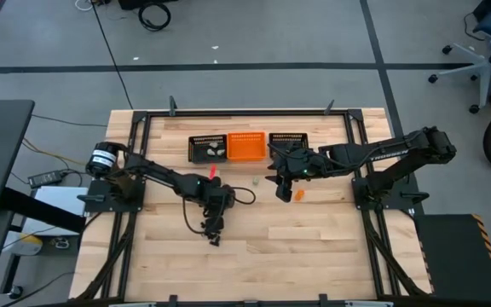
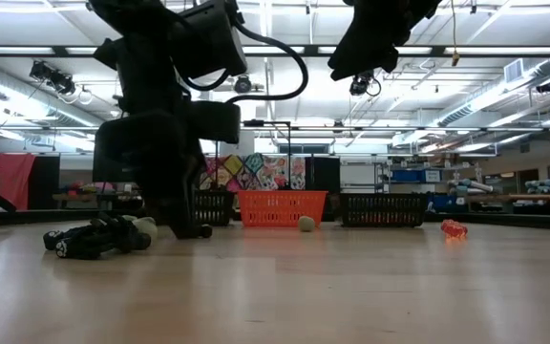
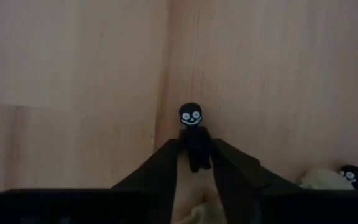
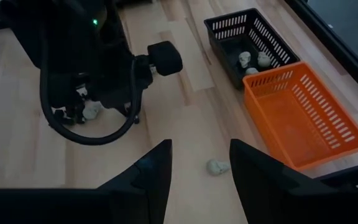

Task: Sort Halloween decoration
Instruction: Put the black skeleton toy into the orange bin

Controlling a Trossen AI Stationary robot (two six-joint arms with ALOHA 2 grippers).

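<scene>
While three baskets [image 1: 247, 147] stand, some black figures lie.

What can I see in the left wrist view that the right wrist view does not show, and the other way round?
Only the left wrist view shows the small black figure with a white grinning face lying between the left gripper fingers. Only the right wrist view shows the orange basket, which looks empty, the black basket beside it holding pale trinkets, a loose pale trinket on the table beyond the open right gripper, and the left arm seen from outside. Both show the wooden table and a pale trinket close to the left gripper.
</scene>
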